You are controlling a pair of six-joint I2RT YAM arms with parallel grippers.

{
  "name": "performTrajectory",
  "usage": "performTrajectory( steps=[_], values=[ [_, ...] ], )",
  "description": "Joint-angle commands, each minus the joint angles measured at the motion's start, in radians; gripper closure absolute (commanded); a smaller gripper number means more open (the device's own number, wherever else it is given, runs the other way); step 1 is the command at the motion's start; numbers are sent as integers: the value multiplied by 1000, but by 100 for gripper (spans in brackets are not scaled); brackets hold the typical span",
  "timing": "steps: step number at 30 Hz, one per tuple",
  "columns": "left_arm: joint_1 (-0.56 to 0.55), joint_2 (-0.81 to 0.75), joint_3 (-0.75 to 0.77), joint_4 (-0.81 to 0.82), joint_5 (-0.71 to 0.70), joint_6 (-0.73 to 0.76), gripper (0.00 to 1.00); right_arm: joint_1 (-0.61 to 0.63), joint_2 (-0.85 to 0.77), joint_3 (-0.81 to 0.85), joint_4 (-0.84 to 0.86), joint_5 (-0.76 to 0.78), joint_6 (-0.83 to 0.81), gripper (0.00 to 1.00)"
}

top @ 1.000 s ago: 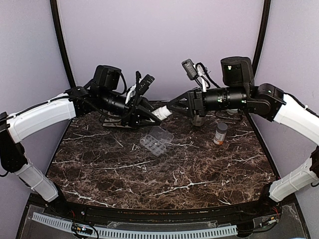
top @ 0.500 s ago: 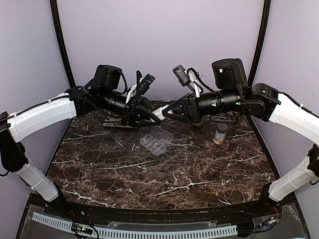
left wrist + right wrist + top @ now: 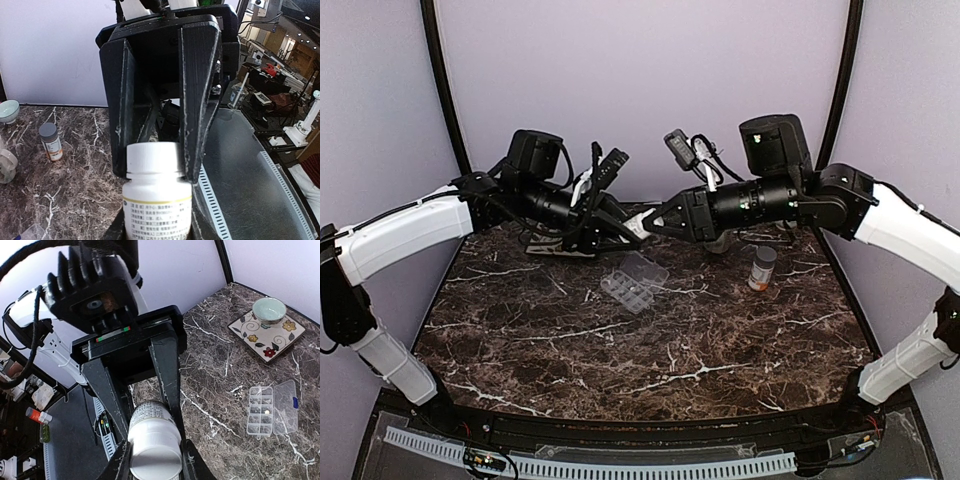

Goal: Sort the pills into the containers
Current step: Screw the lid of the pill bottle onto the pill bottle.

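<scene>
Contact on the cap is what's new. A second ago my right hand (image 3: 660, 221) sat about half open, just right of centre in the top view. It has since moved slightly left and drawn its jaws in around the white cap (image 3: 155, 452) of the white bottle (image 3: 156, 200). In the right wrist view both fingers press against the cap's sides at the bottom of the frame, so I read that hand as clamped, partly closed, on the cap.

My left hand (image 3: 620, 228) hasn't budged. It is partly closed on the labelled body of that bottle, held clear of the surface (image 3: 650, 350) at upper centre of the top view.

With both ends gripped, I judge the next step to be twisting the cap off, since no pills can come out until then.

The pill organizer (image 3: 634, 281) lies with its lid open just below the two hands, near the middle of the top view. The orange pill bottle (image 3: 762, 268) stands upright to its right, apart from both hands.
</scene>
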Motion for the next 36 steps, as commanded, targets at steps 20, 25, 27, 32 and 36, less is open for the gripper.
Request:
performTrajectory(
  steps=[20,25,27,32,36],
  values=[
    [-331,-231,-407,822,-1140,412,100,-36,266,130,26,52,304,100],
    [-390,-214,-461,1036,-1306,545,99,-38,295,139,22,73,306,100],
    [-406,-205,-482,1108,-1343,581,95,-40,301,140,20,83,306,100],
    [-417,-192,-486,1140,-1378,589,84,-40,317,140,18,100,305,100],
    [-417,-194,-492,1138,-1398,582,64,-41,320,146,15,115,303,100]
  ],
)
